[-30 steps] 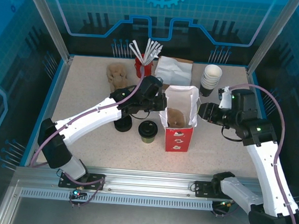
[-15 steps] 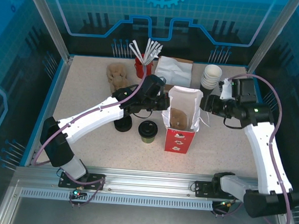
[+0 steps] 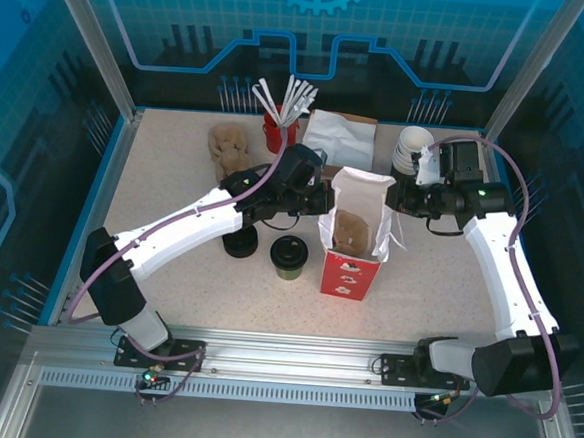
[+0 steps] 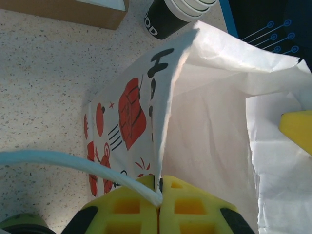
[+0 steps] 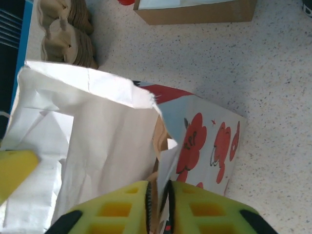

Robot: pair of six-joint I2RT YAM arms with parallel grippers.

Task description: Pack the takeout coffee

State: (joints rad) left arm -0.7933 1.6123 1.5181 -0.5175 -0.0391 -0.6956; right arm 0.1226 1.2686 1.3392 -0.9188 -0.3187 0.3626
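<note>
Found left gripper (image 4: 159, 190) clamped on paper bag (image 3: 351, 273) at left rim, right gripper (image 5: 158, 192) pinching right rim. Noted takeout coffee (image 3: 288, 255) upright, just left of bag.

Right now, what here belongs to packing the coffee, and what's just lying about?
Job: olive-brown paper cup with black lid; red-and-white paper bag; left gripper and right gripper, clamped on its rim.
Lying about: stack of lidless cups; red holder of white stirrers; brown pulp carriers.

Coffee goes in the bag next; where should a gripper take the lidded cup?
Probably grip the takeout coffee around its olive paper wall just below the black lid, coming from the near side: it stands upright, the bag close on its right, the left arm just behind.
</note>
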